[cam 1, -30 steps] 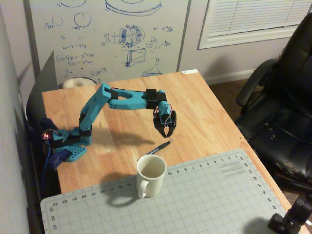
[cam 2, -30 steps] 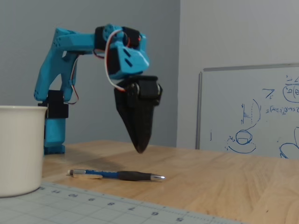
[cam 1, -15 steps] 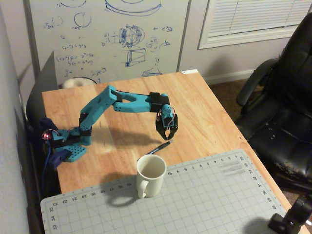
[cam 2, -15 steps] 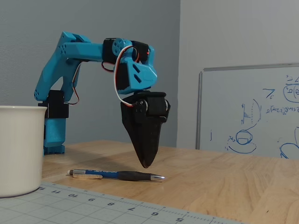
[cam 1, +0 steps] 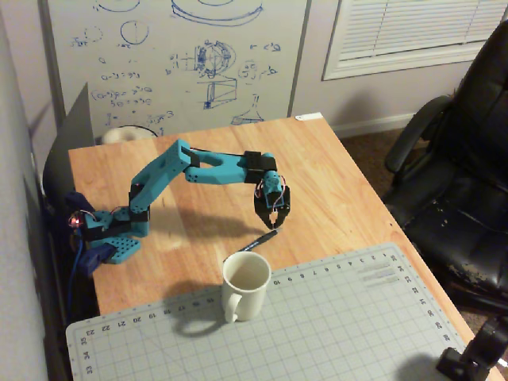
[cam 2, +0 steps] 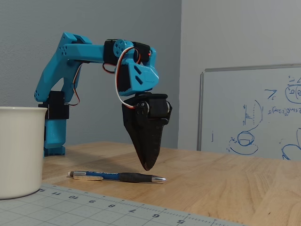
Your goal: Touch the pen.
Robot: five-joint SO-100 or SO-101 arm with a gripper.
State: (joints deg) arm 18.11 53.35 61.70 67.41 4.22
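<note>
Nearest the low fixed camera, a grey cutting mat point(cam 2: 117, 212) with printed ruler marks covers the front of the wooden tabletop point(cam 2: 225, 188), and a plain white ceramic mug point(cam 2: 19, 150) stands on its edge at the left. Just behind the mat's border lies the pen point(cam 2: 117, 176), flat on the bare wood, its silvery tip pointing right in this view; in the high fixed view the pen point(cam 1: 258, 240) lies slantwise just beyond the mug point(cam 1: 245, 284). It looks light, stiff and slim, with a smooth blue barrel and a dark, probably rubbery grip section near the tip. Being round, it would likely roll or skid under a sideways nudge, so a gentle touch from straight above onto the grip section seems safest. Above that section hangs the tool point(cam 2: 146, 165), black plastic, tapering to a point, its fingers together and holding nothing; a small gap separates it from the pen. Behind, the turquoise printed arm point(cam 2: 70, 52) rises from its base, before a scribbled whiteboard point(cam 2: 254, 117).
</note>
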